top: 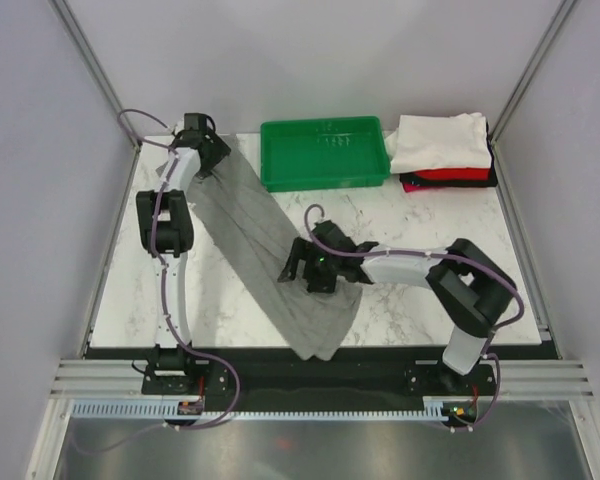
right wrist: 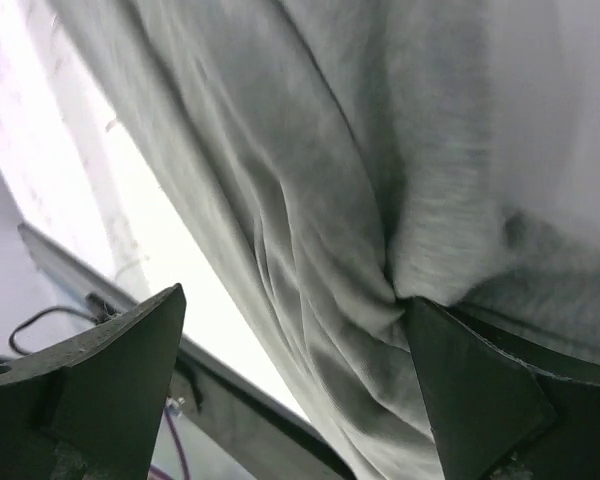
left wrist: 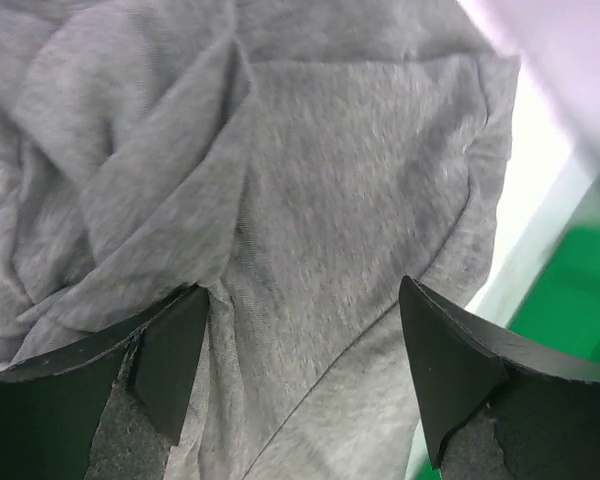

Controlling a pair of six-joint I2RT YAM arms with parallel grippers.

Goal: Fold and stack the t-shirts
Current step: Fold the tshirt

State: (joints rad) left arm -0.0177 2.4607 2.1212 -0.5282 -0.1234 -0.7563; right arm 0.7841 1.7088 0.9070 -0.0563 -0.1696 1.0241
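Top external view, left to right. Left gripper [top: 208, 152]: far-left corner of bench [top: 420, 225], jaws spread wide over one end of the grey shirt [top: 248, 222], nothing clamped. Grey shirt: rumpled, lying diagonally from that corner to the near edge at centre. Right gripper [top: 313, 270]: over the shirt's near half, jaws wide, cloth bunched against one finger, not pinched. Green tray [top: 325, 181]: far centre. Folded stack, far right: white shirt [top: 440, 140] over red [top: 450, 174] over black [top: 487, 180].
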